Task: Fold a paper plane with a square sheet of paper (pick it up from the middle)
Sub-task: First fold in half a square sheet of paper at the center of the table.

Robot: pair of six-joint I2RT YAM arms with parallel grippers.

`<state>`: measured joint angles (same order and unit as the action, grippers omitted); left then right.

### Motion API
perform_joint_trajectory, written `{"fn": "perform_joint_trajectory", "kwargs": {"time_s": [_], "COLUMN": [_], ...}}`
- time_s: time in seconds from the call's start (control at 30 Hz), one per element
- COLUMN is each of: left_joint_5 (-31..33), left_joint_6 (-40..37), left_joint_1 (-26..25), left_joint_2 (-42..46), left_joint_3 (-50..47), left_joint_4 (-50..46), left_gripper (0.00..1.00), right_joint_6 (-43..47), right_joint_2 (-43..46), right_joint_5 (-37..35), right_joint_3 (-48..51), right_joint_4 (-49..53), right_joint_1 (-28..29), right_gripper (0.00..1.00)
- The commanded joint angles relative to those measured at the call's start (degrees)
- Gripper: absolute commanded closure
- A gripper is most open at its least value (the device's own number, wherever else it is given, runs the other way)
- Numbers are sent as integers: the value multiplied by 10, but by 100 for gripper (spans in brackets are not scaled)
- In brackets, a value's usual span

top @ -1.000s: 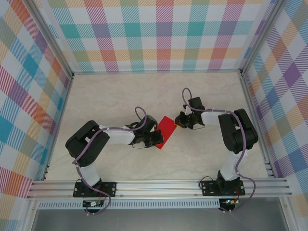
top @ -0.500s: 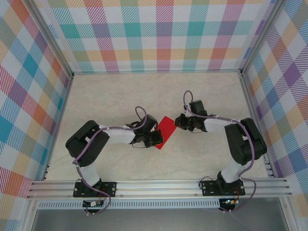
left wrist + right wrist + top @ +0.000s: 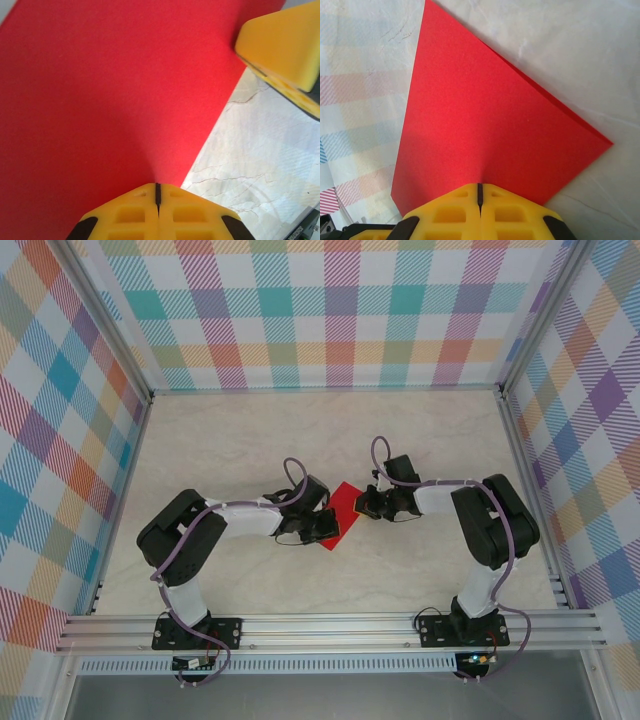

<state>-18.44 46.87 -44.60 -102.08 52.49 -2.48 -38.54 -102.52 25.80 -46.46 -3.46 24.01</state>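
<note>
Overhead view: multicolour checked walls (image 3: 330,310) enclose a pale marble-patterned desk (image 3: 250,440) on 3 sides, at 9, 12 and 3 o'clock. A silver aluminium rail (image 3: 330,630) runs along the 6 o'clock edge and carries the bases of 2 black-and-white arms. The left arm (image 3: 200,530) reaches toward 3 o'clock. The right arm (image 3: 490,520) reaches toward 9 o'clock. They meet near the centre of the desk.

Between them lies the bright red thin paper sheet (image 3: 343,502), plain and unmarked, its long axis running from 7 to 1 o'clock.

The left tool (image 3: 325,528) is at the sheet's 7 o'clock end. Left wrist view: the yellow fingers of this tool (image 3: 157,192) are clenched together on the red sheet (image 3: 115,100), and a yellow finger of the right tool (image 3: 280,50) shows at 2 o'clock.

The right tool (image 3: 368,503) is at the sheet's 3 o'clock side. Right wrist view: this tool (image 3: 480,192) is likewise clenched on the sheet (image 3: 480,130), whose 2 o'clock edge shows 2 layers.
</note>
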Motion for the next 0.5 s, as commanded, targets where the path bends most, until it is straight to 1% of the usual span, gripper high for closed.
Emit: {"fn": "perform_joint_trajectory", "kwargs": {"time_s": [0.0,0.17,0.27,0.47], "left_joint_5": [-10,-36,-34,-34], "left_joint_6": [-17,-20,-26,-28], "left_joint_1": [-8,-8,-8,-8], "left_joint_2": [-12,-60,-77,-76], "left_joint_3": [27,54,63,43], "left_joint_4": [34,58,51,35], "left_gripper": [97,98,98,98], "right_joint_6": [5,6,7,8], "right_joint_2": [-17,-21,-27,-34], "right_joint_5": [-25,-27,-26,-35], "right_joint_3": [-6,-5,-5,-7], "right_joint_4": [40,43,43,54], "right_joint_1": [0,0,0,0], "right_gripper": [97,97,97,97]}}
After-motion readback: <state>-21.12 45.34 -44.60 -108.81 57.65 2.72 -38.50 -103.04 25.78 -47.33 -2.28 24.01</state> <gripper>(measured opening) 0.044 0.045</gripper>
